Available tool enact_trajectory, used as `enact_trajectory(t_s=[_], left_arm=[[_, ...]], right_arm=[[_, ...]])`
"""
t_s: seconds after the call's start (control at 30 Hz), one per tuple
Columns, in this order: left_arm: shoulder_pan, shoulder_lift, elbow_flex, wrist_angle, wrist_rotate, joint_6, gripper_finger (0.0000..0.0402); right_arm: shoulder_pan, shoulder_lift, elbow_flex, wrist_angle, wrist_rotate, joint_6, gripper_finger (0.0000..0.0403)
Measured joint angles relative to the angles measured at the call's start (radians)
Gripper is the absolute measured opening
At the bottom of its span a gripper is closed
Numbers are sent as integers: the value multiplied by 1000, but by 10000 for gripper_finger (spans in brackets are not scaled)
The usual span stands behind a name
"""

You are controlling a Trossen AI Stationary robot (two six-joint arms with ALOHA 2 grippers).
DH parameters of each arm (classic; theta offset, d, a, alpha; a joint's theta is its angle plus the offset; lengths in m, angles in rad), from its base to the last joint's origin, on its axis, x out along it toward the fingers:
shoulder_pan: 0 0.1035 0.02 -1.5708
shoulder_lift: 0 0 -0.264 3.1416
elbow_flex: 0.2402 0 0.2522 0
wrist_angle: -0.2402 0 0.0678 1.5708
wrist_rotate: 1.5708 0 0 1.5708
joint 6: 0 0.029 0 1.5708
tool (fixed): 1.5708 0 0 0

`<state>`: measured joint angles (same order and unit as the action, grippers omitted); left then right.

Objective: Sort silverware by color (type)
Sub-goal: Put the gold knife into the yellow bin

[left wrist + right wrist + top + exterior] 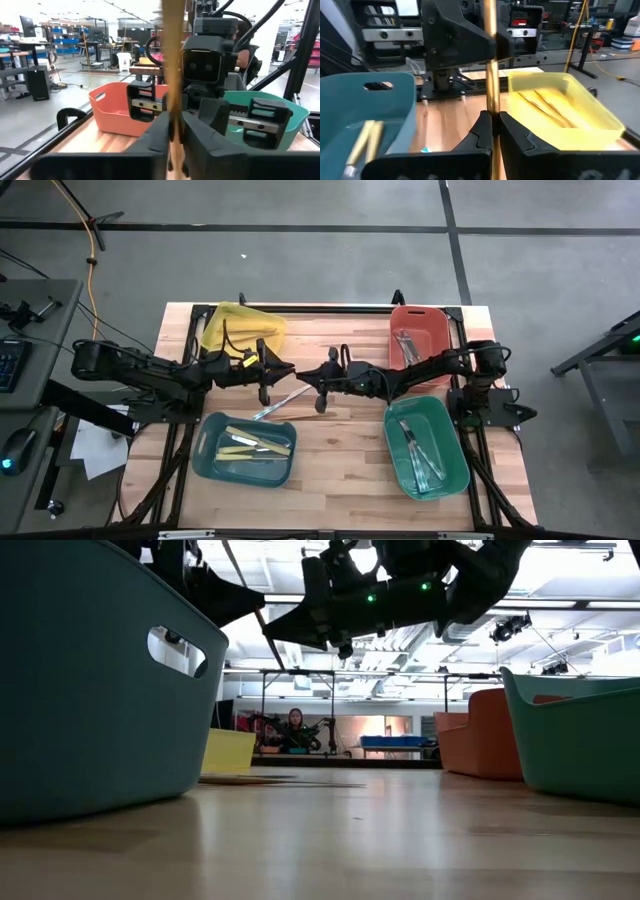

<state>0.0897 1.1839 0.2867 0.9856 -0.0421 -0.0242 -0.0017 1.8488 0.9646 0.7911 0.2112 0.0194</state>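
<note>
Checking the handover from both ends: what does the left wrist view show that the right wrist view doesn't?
Left wrist view only: the orange bin and green bin. Right wrist view only: the yellow bin with thin utensils and the teal bin with cream utensils. Both: the gold utensil, clamped by the left gripper and the right gripper over the table.

No text, label, brand, number or sign can be read anywhere in these views: neither on the bins, nor on the arms, nor on the screens and shelves in the room beyond the table.
</note>
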Motion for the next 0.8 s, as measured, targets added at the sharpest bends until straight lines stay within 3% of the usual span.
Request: enact_trajectory(t_s=[0.07, 0.33, 0.53, 0.8], left_arm=[[12, -1, 0, -10, 6, -7, 14], [31, -1, 0, -26, 24, -25, 8], [38, -43, -3, -125, 9, 7, 8], [76, -328, -2, -454, -51, 62, 8]], right_arm=[[-1, 0, 0, -3, 3, -6, 0], [1, 1, 0, -20, 13, 9, 26], [0, -24, 0, -155, 82, 8, 103], [9, -108, 0, -363, 232, -25, 203]])
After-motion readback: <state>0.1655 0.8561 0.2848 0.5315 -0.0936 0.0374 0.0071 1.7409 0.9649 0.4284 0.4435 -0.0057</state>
